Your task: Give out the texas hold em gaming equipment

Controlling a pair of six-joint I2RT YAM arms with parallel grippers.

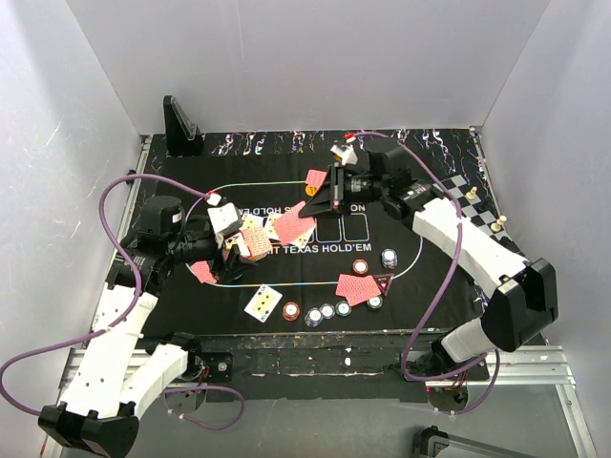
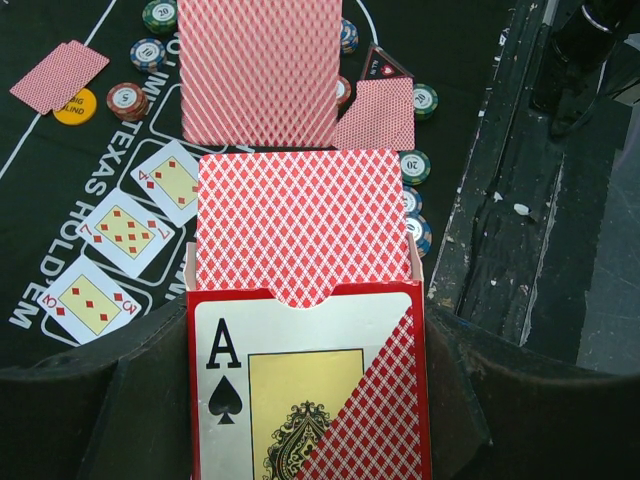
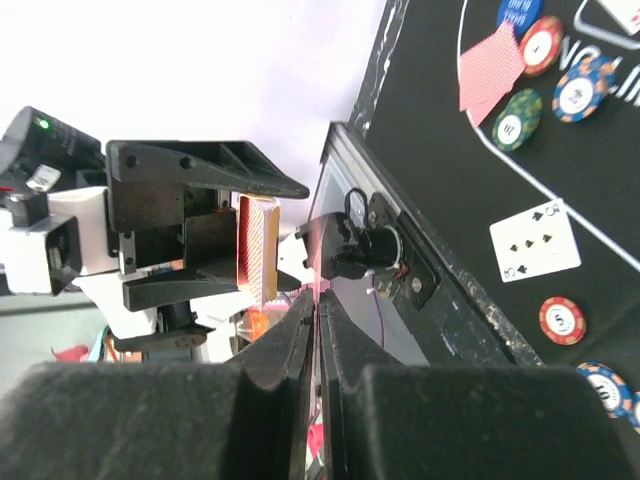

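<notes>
While clamping the card box (image 2: 310, 400) in the left gripper (image 1: 229, 237), hold steady. Slide the red-backed card (image 2: 260, 70) pinched by the right gripper (image 3: 318, 305) straight out.

White arms (image 1: 107, 345) — black joints (image 1: 520, 301), purple cables (image 1: 459, 250)

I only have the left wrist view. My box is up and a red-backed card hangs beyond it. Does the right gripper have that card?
Observer: Yes, the right gripper is pinched shut on that card.
Operator: Anything dealt that my box hides?
Observer: One face-up card with black pips, next to the chip row.
Operator: And behind my wrist?
Observer: Another red-backed card lies beside the left gripper, which holds the card box.
</notes>
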